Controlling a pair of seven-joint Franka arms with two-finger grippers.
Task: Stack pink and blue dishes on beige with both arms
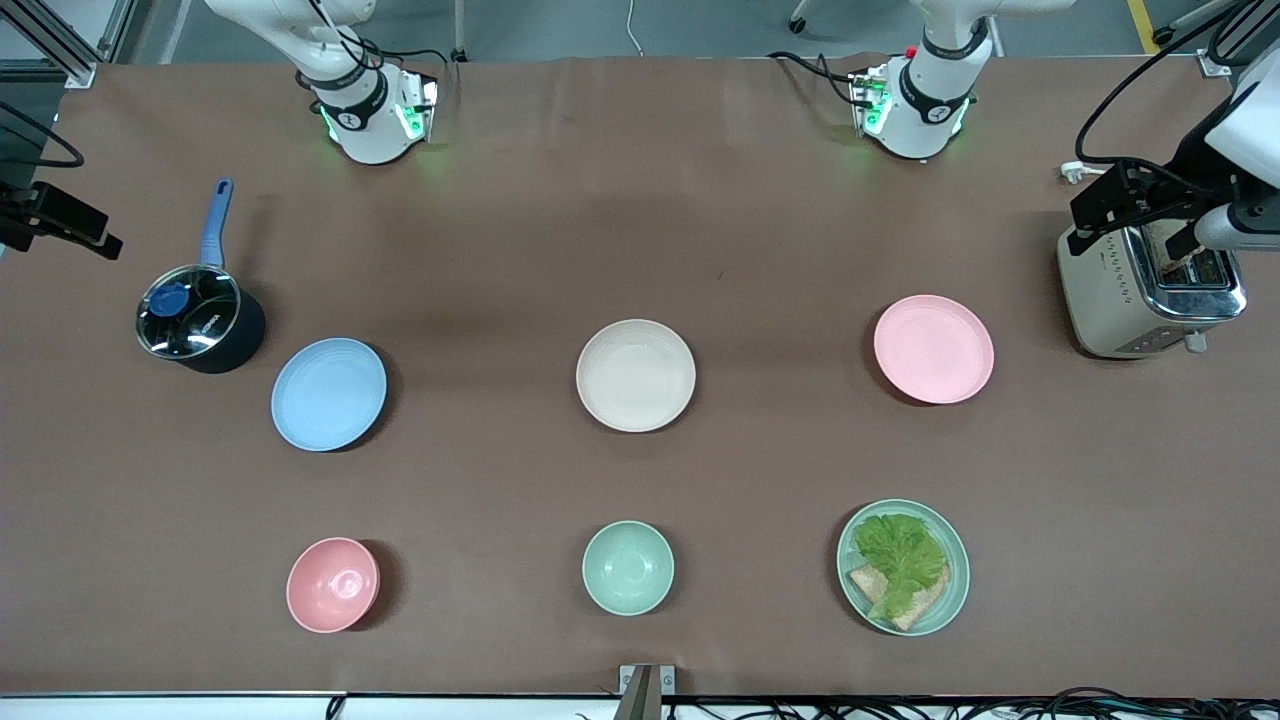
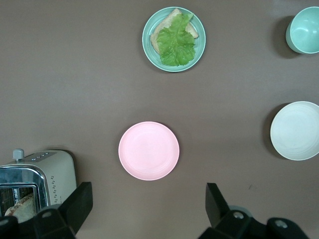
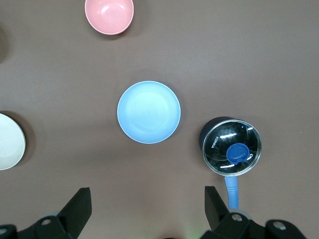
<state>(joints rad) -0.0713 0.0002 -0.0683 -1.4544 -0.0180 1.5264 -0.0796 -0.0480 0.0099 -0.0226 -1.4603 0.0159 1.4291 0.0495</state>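
I saw the beige plate [image 1: 635, 375] sitting bare at the middle of the table [image 1: 640, 200]. The blue plate [image 1: 328, 394] lay flat toward the right arm's end, just beside a lidded saucepan [image 1: 198, 318]. The pink plate [image 1: 933, 349] lay flat toward the left arm's end, near a toaster [image 1: 1150, 290] at that edge. None of the three plates touched another. My left gripper [image 2: 148, 201] hung high over the pink plate, fingers [image 2: 79, 199] spread wide apart and holding nothing. My right gripper [image 3: 147, 201] hung high over the blue plate, fingers [image 3: 79, 201] likewise wide apart and empty.
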